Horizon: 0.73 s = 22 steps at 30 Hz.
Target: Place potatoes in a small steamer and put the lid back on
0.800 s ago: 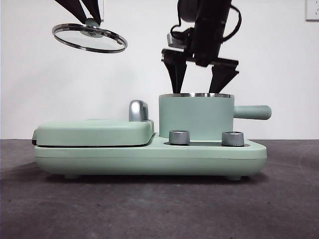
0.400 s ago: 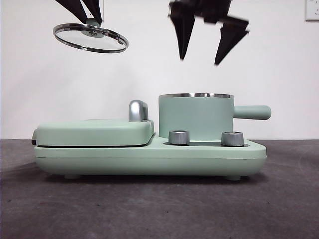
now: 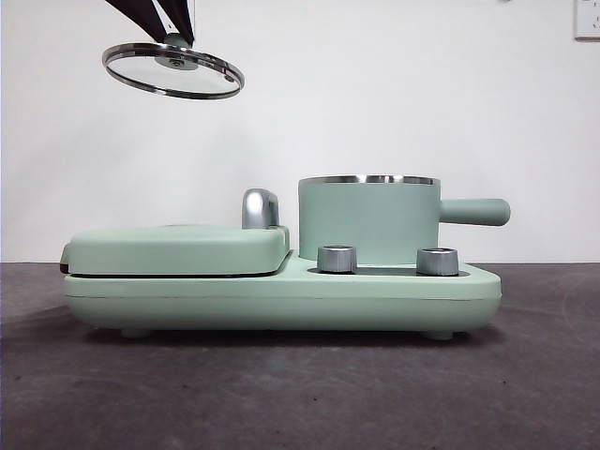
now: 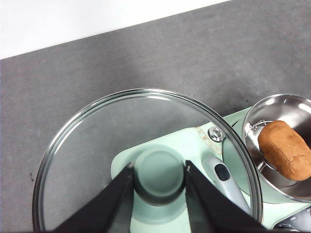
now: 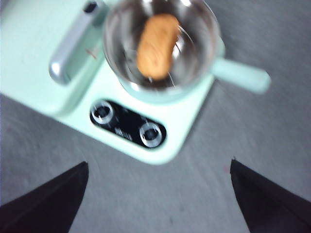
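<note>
We've got the left gripper (image 4: 158,174) clamped on the knob of the lid (image 3: 172,70), holding it tilted in the air, up and off to the side of the small steamer (image 3: 368,220). The potato (image 5: 155,45) lies inside the steamer. Right gripper (image 5: 158,167) is spread wide, high above the steamer.

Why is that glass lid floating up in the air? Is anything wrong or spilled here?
Nothing spilled. The left gripper holds the lid by its knob, slightly tilted, off to one side of the small steamer. The potato lies inside the uncovered pot.
</note>
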### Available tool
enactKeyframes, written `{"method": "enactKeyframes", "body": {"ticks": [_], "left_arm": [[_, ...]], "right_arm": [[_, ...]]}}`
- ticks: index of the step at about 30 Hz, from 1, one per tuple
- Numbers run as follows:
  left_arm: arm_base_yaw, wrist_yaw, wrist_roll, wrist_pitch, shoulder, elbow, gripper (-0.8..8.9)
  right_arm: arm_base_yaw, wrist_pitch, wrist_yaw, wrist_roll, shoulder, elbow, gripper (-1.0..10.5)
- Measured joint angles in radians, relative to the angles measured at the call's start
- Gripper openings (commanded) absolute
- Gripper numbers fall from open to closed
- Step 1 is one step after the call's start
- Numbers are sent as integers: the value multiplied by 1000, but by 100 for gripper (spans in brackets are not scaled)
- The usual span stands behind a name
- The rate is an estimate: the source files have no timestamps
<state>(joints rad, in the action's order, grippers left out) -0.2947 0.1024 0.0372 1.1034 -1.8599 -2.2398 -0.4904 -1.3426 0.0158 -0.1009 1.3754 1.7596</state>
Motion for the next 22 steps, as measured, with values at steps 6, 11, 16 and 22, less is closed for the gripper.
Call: {"method": "enactKeyframes", "body": {"ticks": [6, 11, 16, 22], "left_arm": [[-16, 0, -1, 0, 0, 0, 22], [-49, 1, -4, 0, 0, 0, 22], [-112, 1, -5, -10, -6, 0, 21], [-203, 2, -8, -42, -52, 0, 22]], "right_arm": [[0, 47, 10, -4, -379, -312, 466], [0, 212, 10, -34, -685, -546, 466], [0, 178, 10, -73, -905, -682, 465], [0, 172, 10, -130, -1017, -736, 465]]}}
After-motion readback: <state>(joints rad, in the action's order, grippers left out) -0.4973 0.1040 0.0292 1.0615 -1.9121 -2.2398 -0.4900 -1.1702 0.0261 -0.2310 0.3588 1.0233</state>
